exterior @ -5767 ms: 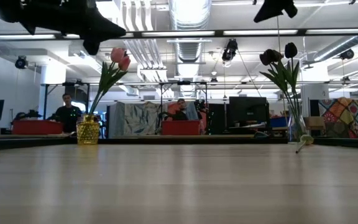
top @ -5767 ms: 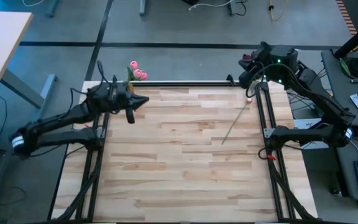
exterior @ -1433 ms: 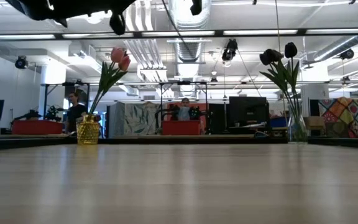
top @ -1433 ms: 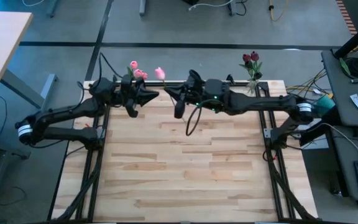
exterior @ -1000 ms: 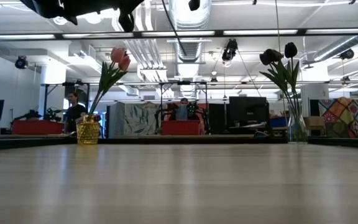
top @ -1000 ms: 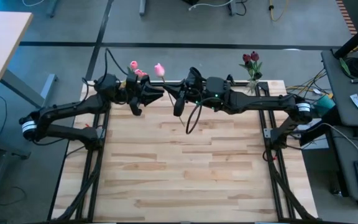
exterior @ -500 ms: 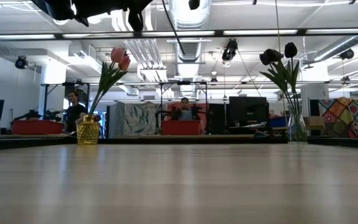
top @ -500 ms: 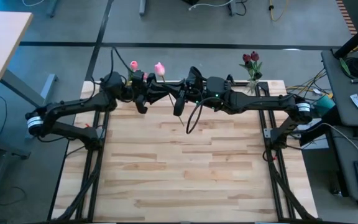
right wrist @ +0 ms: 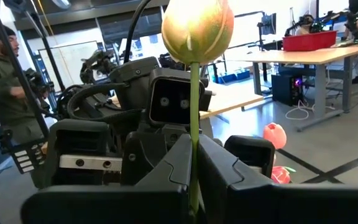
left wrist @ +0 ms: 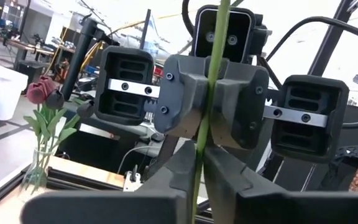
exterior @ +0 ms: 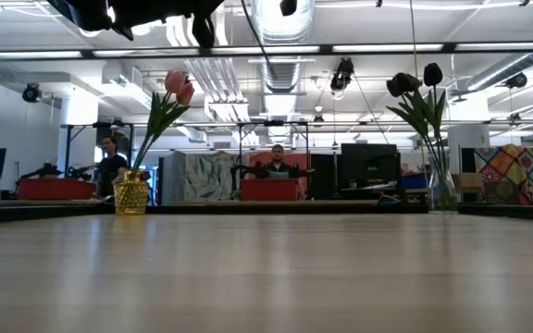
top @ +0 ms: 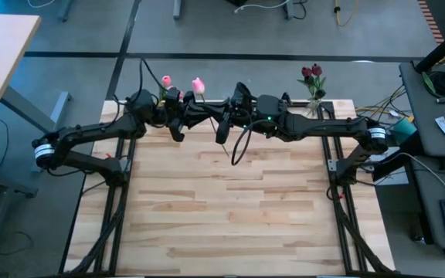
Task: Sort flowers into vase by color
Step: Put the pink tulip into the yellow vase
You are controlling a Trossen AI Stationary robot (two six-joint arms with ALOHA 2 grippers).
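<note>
A pink tulip is held upright in the air near the table's far edge, head (top: 198,85) up and thin green stem (left wrist: 211,93) below it. My left gripper (top: 197,116) and right gripper (top: 208,116) face each other there, both shut on that stem. A yellow vase (exterior: 130,196) at the far left holds pink tulips (top: 166,80). A clear vase (exterior: 442,190) at the far right holds dark maroon tulips (top: 312,73). The low view shows only the held tulip's stem. My left gripper (left wrist: 197,171) pinches the stem (left wrist: 202,146) between its two fingers, coming level from the table's left and lying across it. The tulip stands upright, clear of the table. My right gripper (right wrist: 192,165) pinches the same stem (right wrist: 194,121) below the head (right wrist: 197,28), level from the table's right and across it.
Both vases stand at the far edge, one on either side of the meeting grippers. A black cable (top: 242,147) loops below the right arm. Black rails (top: 118,201) run along the table's sides. People sit at desks in the room behind (exterior: 276,166).
My left gripper has moved toward the table's right, up to the right gripper and the tulip's stem. The right gripper and the tulip have moved from the table's right side toward the middle.
</note>
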